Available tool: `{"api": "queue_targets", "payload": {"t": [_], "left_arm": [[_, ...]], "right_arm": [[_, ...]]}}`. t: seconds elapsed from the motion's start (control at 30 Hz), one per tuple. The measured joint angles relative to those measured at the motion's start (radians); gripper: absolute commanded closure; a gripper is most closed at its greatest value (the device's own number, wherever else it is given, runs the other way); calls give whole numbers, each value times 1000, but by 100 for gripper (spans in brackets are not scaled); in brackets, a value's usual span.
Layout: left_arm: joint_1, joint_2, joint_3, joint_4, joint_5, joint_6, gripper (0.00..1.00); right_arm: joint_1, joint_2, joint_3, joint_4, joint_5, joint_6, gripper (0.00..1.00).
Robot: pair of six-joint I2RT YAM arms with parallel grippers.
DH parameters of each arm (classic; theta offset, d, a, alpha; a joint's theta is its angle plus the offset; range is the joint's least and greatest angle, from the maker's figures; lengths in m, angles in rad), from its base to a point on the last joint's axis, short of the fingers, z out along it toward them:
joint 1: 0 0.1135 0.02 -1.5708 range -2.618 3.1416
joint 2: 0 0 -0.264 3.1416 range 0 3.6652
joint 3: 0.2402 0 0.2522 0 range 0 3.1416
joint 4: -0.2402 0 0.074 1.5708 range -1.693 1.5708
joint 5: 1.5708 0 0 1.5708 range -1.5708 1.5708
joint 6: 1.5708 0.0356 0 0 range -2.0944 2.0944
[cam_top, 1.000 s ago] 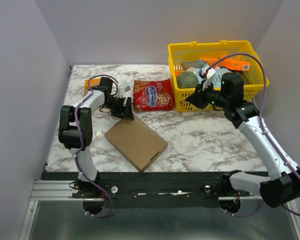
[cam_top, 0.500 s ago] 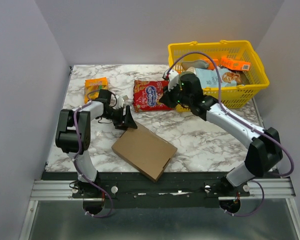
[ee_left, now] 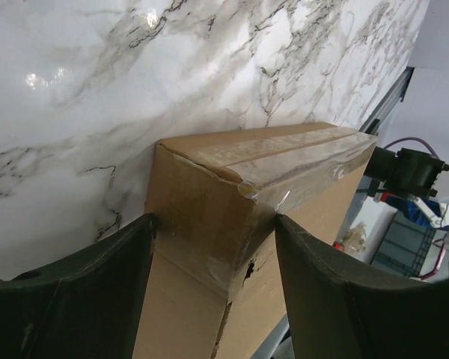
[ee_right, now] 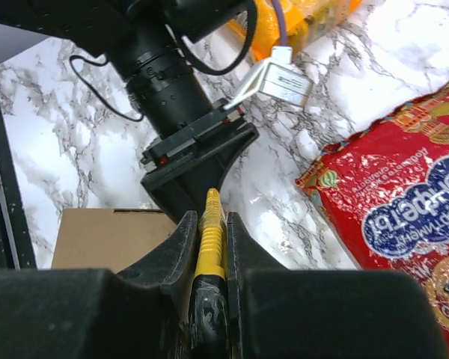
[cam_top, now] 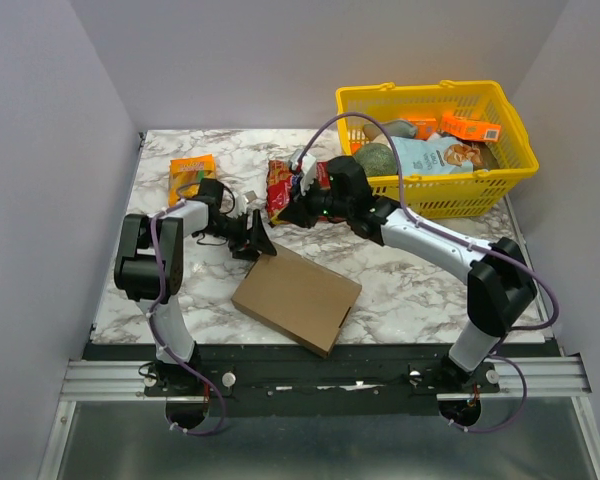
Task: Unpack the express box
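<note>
The express box point(cam_top: 298, 298), flat plain brown cardboard with clear tape along its edge, lies on the marble near the front centre. My left gripper point(cam_top: 257, 243) is at its far left corner. In the left wrist view that taped corner point(ee_left: 284, 157) sits between both fingers of the left gripper point(ee_left: 213, 223), which stand open at its two sides. My right gripper point(cam_top: 294, 207) hovers just behind and right of the left one, shut on a thin yellow and black tool point(ee_right: 209, 239). The tool's tip points at the left gripper's black body point(ee_right: 194, 157), with the box point(ee_right: 108, 235) below it.
A red snack bag point(cam_top: 278, 183) lies partly under the right arm and shows beside the jaws point(ee_right: 404, 217). A yellow basket point(cam_top: 430, 93) with several packs stands at the back right. An orange pack point(cam_top: 191, 168) lies at the back left. Grey walls close in the table.
The right arm has swung from the basket leftward over the red bag to just behind the left gripper. The box has slid right and turned, its far corner still in the left gripper.
</note>
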Motion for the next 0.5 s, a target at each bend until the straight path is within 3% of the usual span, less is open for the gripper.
{"api": "queue_targets", "payload": {"t": [0.27,0.5], "left_arm": [[6,-53,37,-63,-8,132,20],[6,-116,12,-105,-72,160,22]], "right_arm": [[5,-24,-28,11,9,-30,100],[5,-131,-81,-25,27,-61,100]]}}
